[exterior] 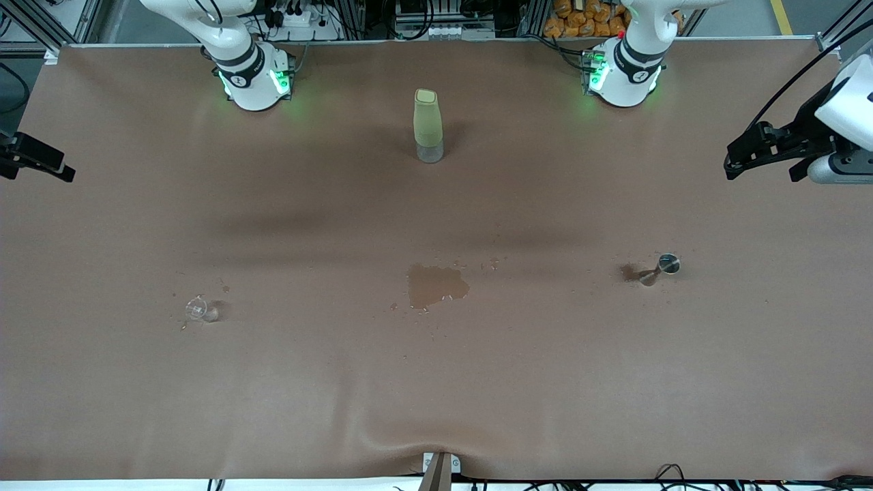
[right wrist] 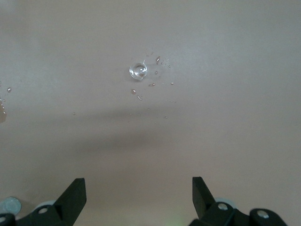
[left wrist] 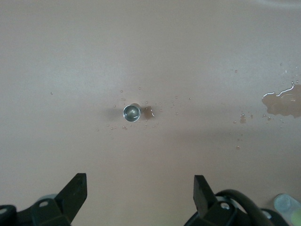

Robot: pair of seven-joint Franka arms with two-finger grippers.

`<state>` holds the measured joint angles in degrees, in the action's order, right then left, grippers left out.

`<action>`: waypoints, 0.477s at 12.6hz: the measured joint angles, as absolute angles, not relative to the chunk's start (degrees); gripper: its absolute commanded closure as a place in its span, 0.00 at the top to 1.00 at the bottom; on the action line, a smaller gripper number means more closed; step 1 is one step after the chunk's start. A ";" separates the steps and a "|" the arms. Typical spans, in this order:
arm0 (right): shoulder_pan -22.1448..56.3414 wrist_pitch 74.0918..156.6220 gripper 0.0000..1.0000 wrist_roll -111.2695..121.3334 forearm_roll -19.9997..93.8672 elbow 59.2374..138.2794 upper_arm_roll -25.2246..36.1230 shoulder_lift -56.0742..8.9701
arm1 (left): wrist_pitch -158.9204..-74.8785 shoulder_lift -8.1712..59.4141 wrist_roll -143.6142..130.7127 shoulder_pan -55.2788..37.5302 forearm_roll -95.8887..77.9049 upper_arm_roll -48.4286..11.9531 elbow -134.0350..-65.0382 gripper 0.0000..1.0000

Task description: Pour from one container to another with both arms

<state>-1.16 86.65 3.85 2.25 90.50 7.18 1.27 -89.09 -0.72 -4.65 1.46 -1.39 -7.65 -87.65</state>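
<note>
The small clear glass cup (exterior: pixel 200 310), toward the right arm's end of the bench (exterior: pixel 136 409), looks light, slick and breakable, so it is best pinched across its sides, and the right pincer (right wrist: pixel 138 195) hangs spread and empty over it. The little metal jigger (exterior: pixel 660 267), toward the left arm's end, is stiff, light and smooth, narrowest at its waist, with the left pincer (left wrist: pixel 140 193) spread and empty above it. The front camera cuts off the right pincer at the frame's edge, the glass nearly vanishes against the bench, and whether either vessel holds liquid is perhaps impossible to say beside the puddle (exterior: pixel 436 285) midway between them.
</note>
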 measured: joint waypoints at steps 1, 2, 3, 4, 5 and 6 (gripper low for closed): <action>-0.90 86.60 1.00 3.85 2.21 90.47 7.18 1.27 | -89.19 -0.72 -4.65 1.48 -1.39 -7.61 -87.65 1.00; -0.73 86.60 1.00 3.85 2.18 90.47 7.18 1.27 | -89.51 -0.72 -4.65 1.51 -1.39 -7.58 -87.65 1.00; -0.62 86.60 1.00 3.85 2.15 90.47 7.18 1.27 | -89.97 -0.71 -4.65 1.53 -1.39 -7.56 -87.66 1.00; -0.57 86.60 1.00 3.85 2.13 90.47 7.18 1.27 | -90.20 -0.70 -4.65 1.53 -1.39 -7.56 -87.66 1.00; -0.56 86.60 1.00 3.85 2.10 90.47 7.18 1.27 | -90.30 -0.70 -4.65 1.54 -1.39 -7.55 -87.66 1.00; -0.56 86.60 1.00 3.85 2.07 90.47 7.19 1.27 | -90.35 -0.70 -4.65 1.55 -1.39 -7.51 -87.66 1.00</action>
